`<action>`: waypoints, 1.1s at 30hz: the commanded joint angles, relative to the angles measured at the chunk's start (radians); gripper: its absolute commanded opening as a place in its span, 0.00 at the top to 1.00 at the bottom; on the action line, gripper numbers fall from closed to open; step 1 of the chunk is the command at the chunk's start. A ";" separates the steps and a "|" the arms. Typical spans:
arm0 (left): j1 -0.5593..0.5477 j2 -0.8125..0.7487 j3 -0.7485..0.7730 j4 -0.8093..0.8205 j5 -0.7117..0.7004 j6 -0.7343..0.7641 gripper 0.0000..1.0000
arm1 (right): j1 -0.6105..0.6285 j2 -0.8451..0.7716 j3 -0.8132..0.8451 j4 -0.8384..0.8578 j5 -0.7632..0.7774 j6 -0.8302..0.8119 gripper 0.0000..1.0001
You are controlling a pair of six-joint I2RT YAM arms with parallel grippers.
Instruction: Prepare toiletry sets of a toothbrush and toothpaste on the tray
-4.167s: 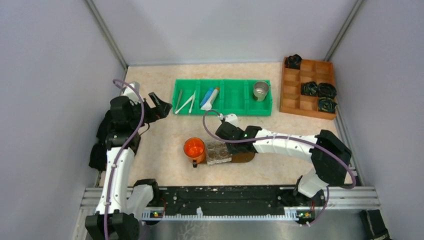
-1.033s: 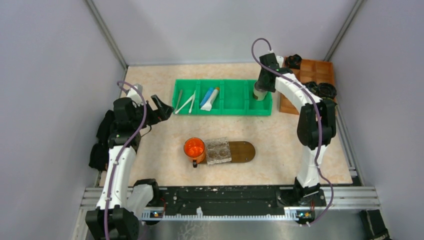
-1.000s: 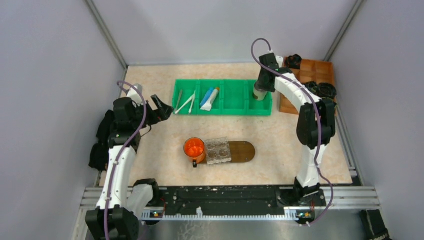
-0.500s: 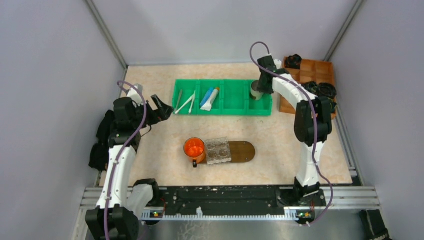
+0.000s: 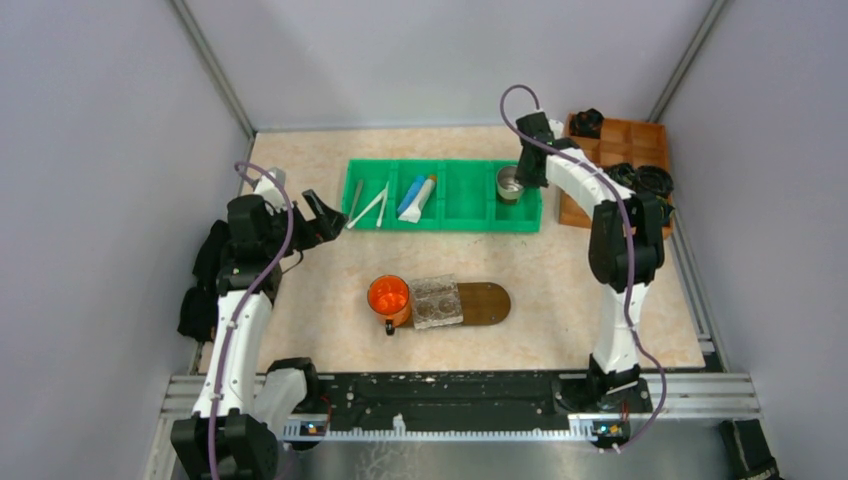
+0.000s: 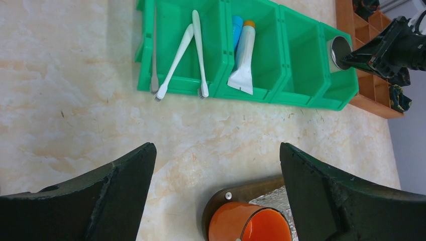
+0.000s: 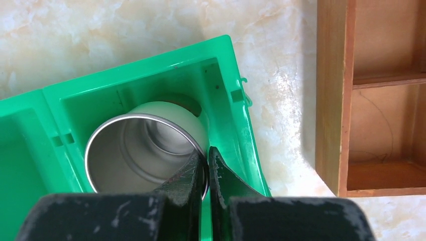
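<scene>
Toothbrushes (image 6: 183,57) and tubes (image 6: 243,55) are lying in the green bin's (image 6: 301,55) left compartments near the bench's far edge, well apart from the tray (image 5: 490,303). The right gripper (image 7: 207,165) is pinching the metal cup's (image 7: 130,155) thin rim. So narrow a hold is risking a tilt, a slip, or dragging the bin. The left gripper (image 6: 216,150) is hanging wide open.

Glossy green plastic bin (image 7: 150,80), shiny smooth metal cup (image 7: 135,150), matt wooden box (image 7: 329,100), dark wooden tray (image 5: 490,303), smooth marbled tabletop (image 6: 75,125).
</scene>
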 commanded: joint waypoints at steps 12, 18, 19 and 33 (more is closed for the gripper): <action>0.005 0.003 0.014 -0.003 0.013 0.006 0.01 | 0.047 -0.536 -0.182 -0.028 -0.069 -0.180 1.00; 0.005 -0.032 0.007 -0.058 -0.011 0.015 0.01 | 0.230 -0.788 -0.478 -0.065 -0.123 -0.141 1.00; 0.004 -0.043 0.001 -0.066 -0.015 0.016 0.01 | 0.262 -0.818 -0.516 -0.071 -0.128 -0.124 1.00; 0.003 -0.172 0.030 -0.508 -0.215 -0.223 0.01 | 0.414 -1.021 -0.686 -0.164 -0.088 -0.043 1.00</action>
